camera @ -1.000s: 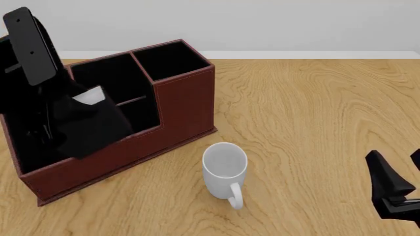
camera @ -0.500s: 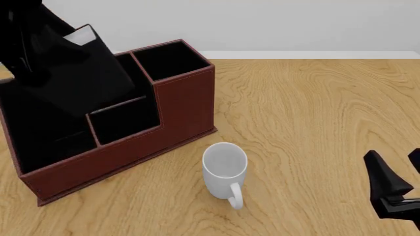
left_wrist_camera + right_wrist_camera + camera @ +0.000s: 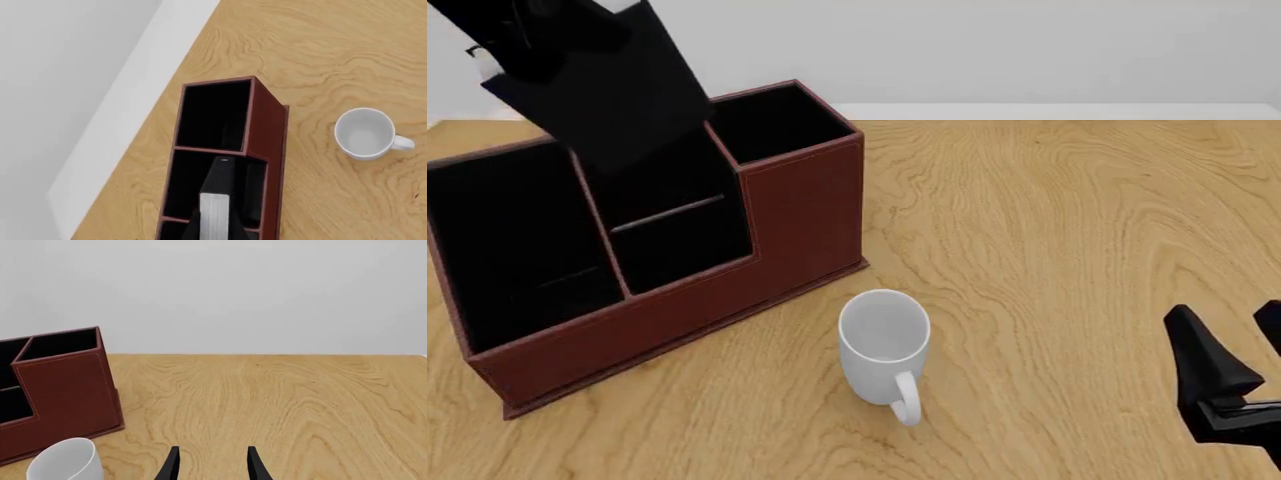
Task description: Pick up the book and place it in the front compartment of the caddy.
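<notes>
The book [image 3: 607, 85] is held tilted above the caddy [image 3: 787, 225], at its 11 o'clock; the left fingers' state cannot be told. A corner could catch the front compartment [image 3: 681, 235] divider. The right fingers [image 3: 210, 465] are spread, empty.

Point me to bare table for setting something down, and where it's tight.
Free: the wide stretch of table right of the caddy, back to the wall, and ahead of the right gripper. Tight: the strip between the caddy's front wall and the mug, and the front-left edge below the caddy.
</notes>
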